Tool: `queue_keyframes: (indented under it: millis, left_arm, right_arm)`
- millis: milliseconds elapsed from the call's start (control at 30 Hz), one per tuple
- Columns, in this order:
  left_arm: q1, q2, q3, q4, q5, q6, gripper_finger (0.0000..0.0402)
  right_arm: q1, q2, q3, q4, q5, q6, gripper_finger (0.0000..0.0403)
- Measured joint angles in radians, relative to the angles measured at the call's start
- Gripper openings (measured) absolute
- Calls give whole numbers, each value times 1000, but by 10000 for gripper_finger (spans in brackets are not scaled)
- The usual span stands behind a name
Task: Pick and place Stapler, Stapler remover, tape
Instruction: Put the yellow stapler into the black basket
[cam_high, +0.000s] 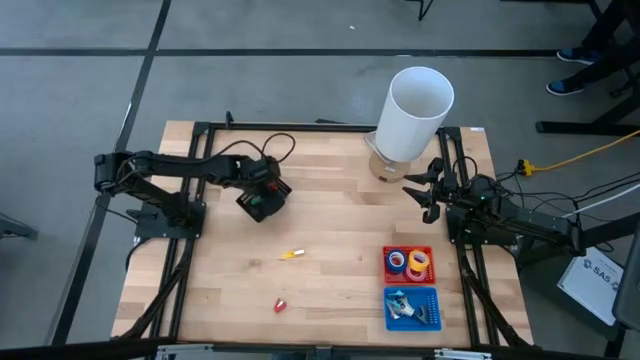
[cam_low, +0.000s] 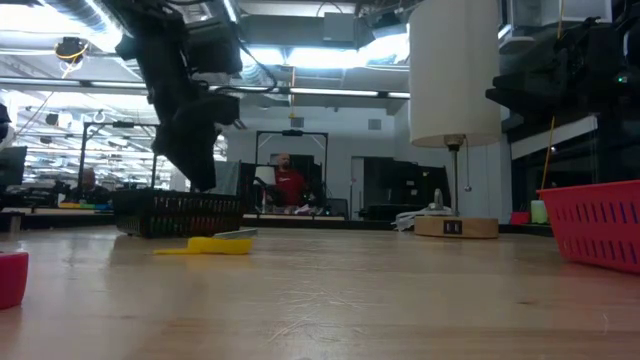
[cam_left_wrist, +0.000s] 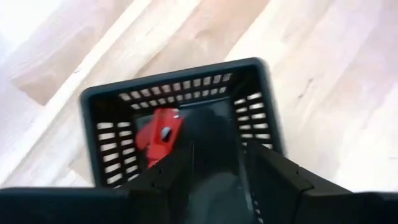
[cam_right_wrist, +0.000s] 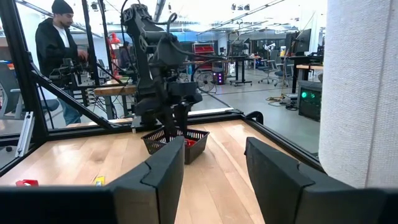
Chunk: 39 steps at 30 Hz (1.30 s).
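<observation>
Layout, high view: black basket (cam_high: 264, 200) at ten o'clock, a stapler (cam_left_wrist: 160, 138) lying inside it. White cylinder (cam_high: 412, 112) at one o'clock. Tape (cam_high: 408, 262) sits in a tray (cam_high: 408, 264) at four o'clock; second tray (cam_high: 412, 308) just behind it toward five.

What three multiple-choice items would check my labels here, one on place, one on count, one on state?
1. Where is the left gripper?
A. over the black basket
B. beside the white cylinder
C. over the blue basket

2. How many tape rolls lie in the red basket?
A. one
B. three
C. five

3. The right gripper fingers are:
A. open, empty
B. shut on tape
C. shut on a stapler

Answers: 1 A, the left wrist view looks down into that basket; 2 B, three rings show; 3 A, a gap shows between them.
</observation>
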Motion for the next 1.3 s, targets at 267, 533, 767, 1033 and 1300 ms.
queue_keyframes:
  millis: [267, 533, 767, 1033, 1300]
  left_arm:
    - [-79, -1, 18, 52, 14, -2, 145]
    - [-175, -1, 18, 153, 12, 34, 145]
    - [-272, -1, 19, 239, 9, 34, 145]
    - [-389, -1, 19, 273, 0, 34, 145]
    - [-510, 10, 19, 326, -92, 34, 145]
  right_arm:
    - [0, 0, 0, 0, 0, 0, 171]
    - [0, 0, 0, 0, 0, 0, 171]
    - [0, 0, 0, 0, 0, 0, 171]
    - [0, 0, 0, 0, 0, 0, 171]
    - [0, 0, 0, 0, 0, 0, 171]
